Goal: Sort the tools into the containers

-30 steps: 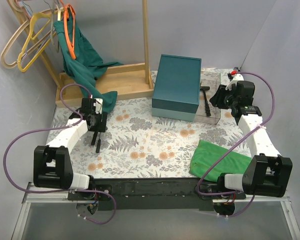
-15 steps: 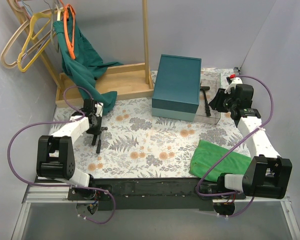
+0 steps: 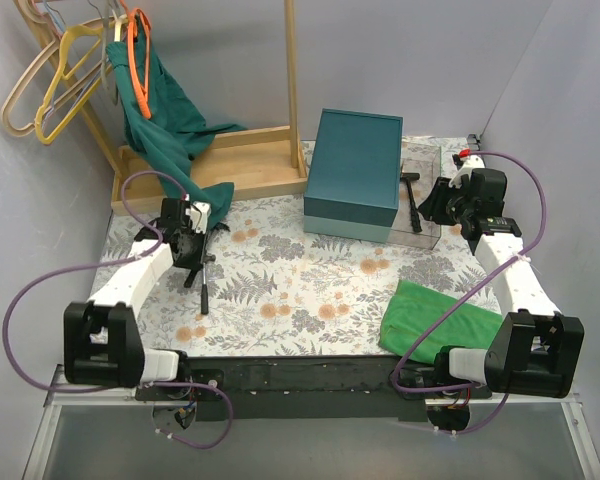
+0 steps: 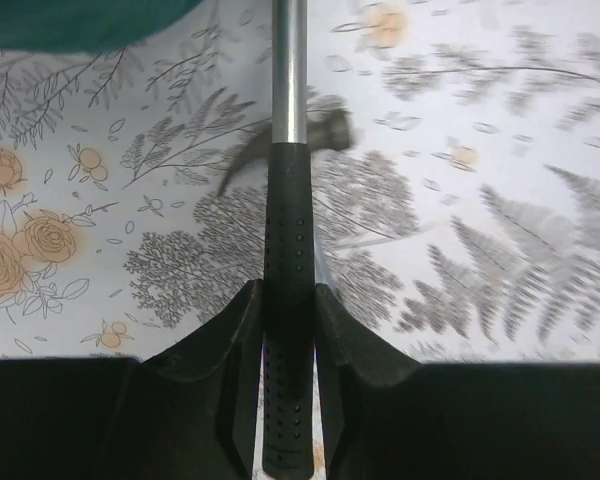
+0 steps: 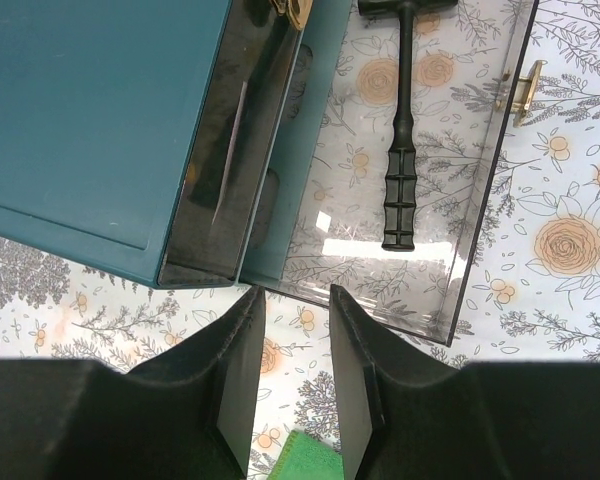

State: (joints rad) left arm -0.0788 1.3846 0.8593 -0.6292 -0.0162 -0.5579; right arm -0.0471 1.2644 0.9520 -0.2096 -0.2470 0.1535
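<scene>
My left gripper is shut on the black perforated grip of a hammer with a bare metal shaft. Another hammer's head is blurred on the floral cloth at the table's left. A third, all-black hammer lies inside the clear container at the back right. A teal box stands against that container's left side. My right gripper hangs open and holds nothing, over the cloth just in front of the clear container's near wall.
A green cloth lies at the front right, its corner showing under the right fingers. A wooden rack with a dark green garment and hangers fills the back left.
My left gripper has shut on the hammer's handle, and the hammer has shifted a little to the right and towards the near edge. The right arm has barely moved.
</scene>
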